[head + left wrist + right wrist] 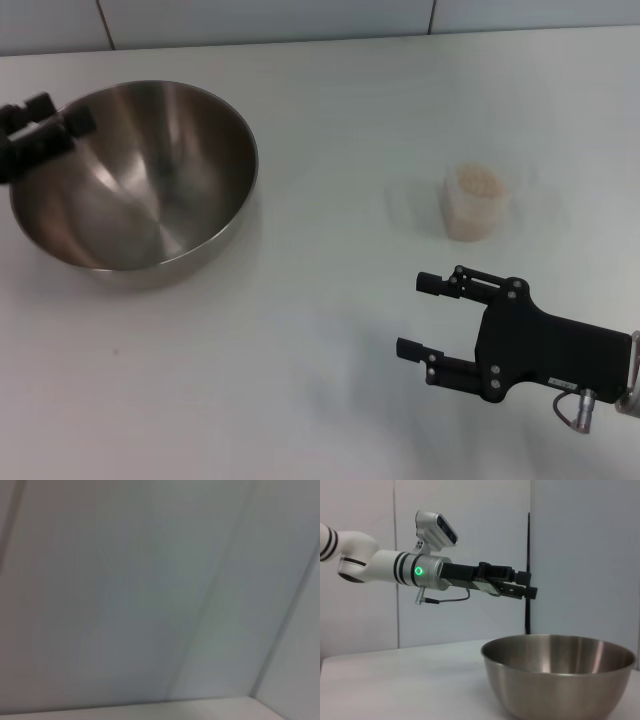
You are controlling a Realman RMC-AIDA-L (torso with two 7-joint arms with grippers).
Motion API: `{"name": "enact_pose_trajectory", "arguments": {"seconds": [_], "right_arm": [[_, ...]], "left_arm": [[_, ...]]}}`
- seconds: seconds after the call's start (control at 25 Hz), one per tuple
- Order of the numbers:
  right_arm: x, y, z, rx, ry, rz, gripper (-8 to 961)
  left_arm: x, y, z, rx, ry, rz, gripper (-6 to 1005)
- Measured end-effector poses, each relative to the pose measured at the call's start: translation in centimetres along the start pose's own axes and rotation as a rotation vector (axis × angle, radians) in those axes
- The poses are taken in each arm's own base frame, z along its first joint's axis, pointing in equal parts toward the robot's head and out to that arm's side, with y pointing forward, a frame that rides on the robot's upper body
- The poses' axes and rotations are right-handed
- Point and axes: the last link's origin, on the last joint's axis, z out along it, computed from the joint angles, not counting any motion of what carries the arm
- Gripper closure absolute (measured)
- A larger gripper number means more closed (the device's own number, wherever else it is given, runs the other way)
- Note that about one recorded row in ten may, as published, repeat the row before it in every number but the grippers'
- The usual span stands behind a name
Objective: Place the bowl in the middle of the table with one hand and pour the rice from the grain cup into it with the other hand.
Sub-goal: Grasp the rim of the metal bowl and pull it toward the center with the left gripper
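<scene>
On the left side of the plain white table (300,380), the wide stainless-steel mixing bowl (135,185) sits off-centre, with the black left gripper (45,125) above its far-left rim, open and empty. It should probably descend, pinch the rim firmly and slide the bowl centreward. The black right gripper (418,318) hangs with fingers apart, short of the small clear rice-filled grain cup (477,201).

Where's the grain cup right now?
Head view: the grain cup stands on the table's right half, just beyond the open right gripper, well apart from the bowl.
</scene>
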Motion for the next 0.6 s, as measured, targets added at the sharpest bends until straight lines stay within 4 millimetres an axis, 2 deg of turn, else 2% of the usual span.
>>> {"name": "enact_pose_trajectory", "arguments": {"seconds": [0.04,0.08,0.2,0.28,0.4,0.6], "right_arm": [[0.0,0.0,0.0,0.000,0.000,0.000,249],[0.1,-0.1,0.0,0.017,-0.011,-0.010,249],[0.1,-0.2,-0.2,0.034,-0.019,-0.018,249],[0.1,-0.3,-0.2,0.038,-0.021,-0.018,249],[0.1,-0.6,-0.1,0.044,-0.023,-0.017,249],[0.1,-0.8,0.0,0.046,-0.025,-0.028,249]], "left_arm": [[0.0,0.0,0.0,0.000,0.000,0.000,236],[1.2,-1.1,-0.5,0.090,0.009,-0.055,237],[1.7,-2.4,-1.0,0.182,-0.005,-0.125,242],[1.7,-2.4,-1.0,0.182,-0.005,-0.125,245],[1.8,-3.6,-1.7,0.279,-0.156,-0.207,249],[1.7,-3.9,-1.9,0.330,-0.235,-0.220,256]]}}
